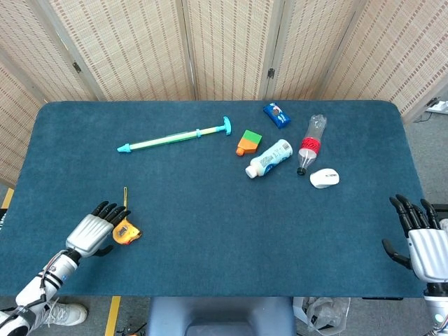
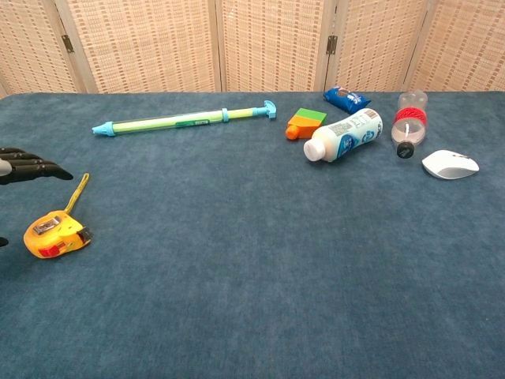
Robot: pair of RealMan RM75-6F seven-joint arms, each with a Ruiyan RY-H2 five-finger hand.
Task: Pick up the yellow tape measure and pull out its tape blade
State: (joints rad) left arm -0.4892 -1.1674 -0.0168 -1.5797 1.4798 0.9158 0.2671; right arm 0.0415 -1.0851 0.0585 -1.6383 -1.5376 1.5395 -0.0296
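The yellow tape measure (image 1: 127, 232) (image 2: 56, 234) lies flat near the table's front left, its yellow wrist strap (image 1: 125, 200) (image 2: 77, 192) stretched toward the back. My left hand (image 1: 94, 231) (image 2: 25, 169) hovers just left of it with fingers spread and nothing in them; its fingertips (image 1: 117, 210) reach close to the strap. My right hand (image 1: 421, 239) hangs off the table's right front edge, fingers spread and holding nothing; the chest view does not show it.
At the back lie a long green and blue pump-like rod (image 1: 173, 136), an orange and green block (image 1: 248, 143), a white bottle (image 1: 269, 158), a blue packet (image 1: 276, 115), a clear red-labelled bottle (image 1: 311, 143) and a white mouse (image 1: 324, 178).
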